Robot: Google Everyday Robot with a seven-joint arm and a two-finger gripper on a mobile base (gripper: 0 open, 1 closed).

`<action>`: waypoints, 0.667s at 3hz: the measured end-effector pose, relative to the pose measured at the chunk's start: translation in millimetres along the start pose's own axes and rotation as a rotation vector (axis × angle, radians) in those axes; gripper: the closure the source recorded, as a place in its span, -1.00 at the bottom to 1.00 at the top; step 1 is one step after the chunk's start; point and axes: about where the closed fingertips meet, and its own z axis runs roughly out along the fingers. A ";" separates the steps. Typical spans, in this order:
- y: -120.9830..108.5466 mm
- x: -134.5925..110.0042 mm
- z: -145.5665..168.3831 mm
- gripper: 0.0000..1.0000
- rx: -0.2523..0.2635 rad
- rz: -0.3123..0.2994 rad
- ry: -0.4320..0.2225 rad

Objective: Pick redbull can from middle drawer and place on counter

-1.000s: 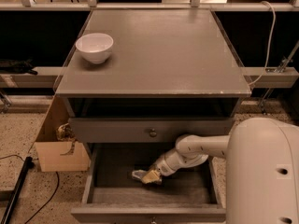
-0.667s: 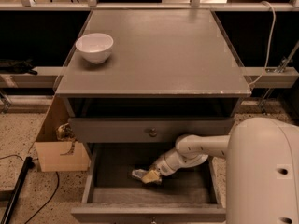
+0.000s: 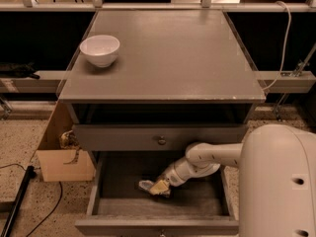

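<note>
Camera view looks down on the cabinet from the front, with the middle drawer (image 3: 197, 201) pulled out at the bottom. On its grey floor, left of centre, lies the redbull can (image 3: 145, 185), tipped over rather than upright. The gripper (image 3: 159, 187) sits immediately to the can's right, low over the drawer floor, and the can's right end meets the gripper's tip. Whether the gripper has closed on the can or only rests against it cannot be told from this view.

Compared with the frames from a second ago, nothing has visibly shifted. The can lies at the same spot in the drawer, the gripper is at the same place beside it, and the arm (image 3: 207, 157) keeps the same bend.

The can shows as a small, pale silvery shape with a dull shine, partly covered by the yellowish end of the gripper. Its blue markings and its print cannot be made out.

Further left, outside the cabinet, a cardboard box (image 3: 64, 164) stands on the speckled floor. Above, the counter (image 3: 173, 53) carries a white bowl (image 3: 99, 50) near its left edge. The upper drawer (image 3: 123, 137) is closed just over the arm. At the far right, the robot's white body (image 3: 279, 181) fills the corner.
</note>
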 end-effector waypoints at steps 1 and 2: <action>7.7 8.6 -8.9 1.00 0.009 0.017 0.006; 23.8 24.1 -33.5 1.00 0.049 0.036 -0.013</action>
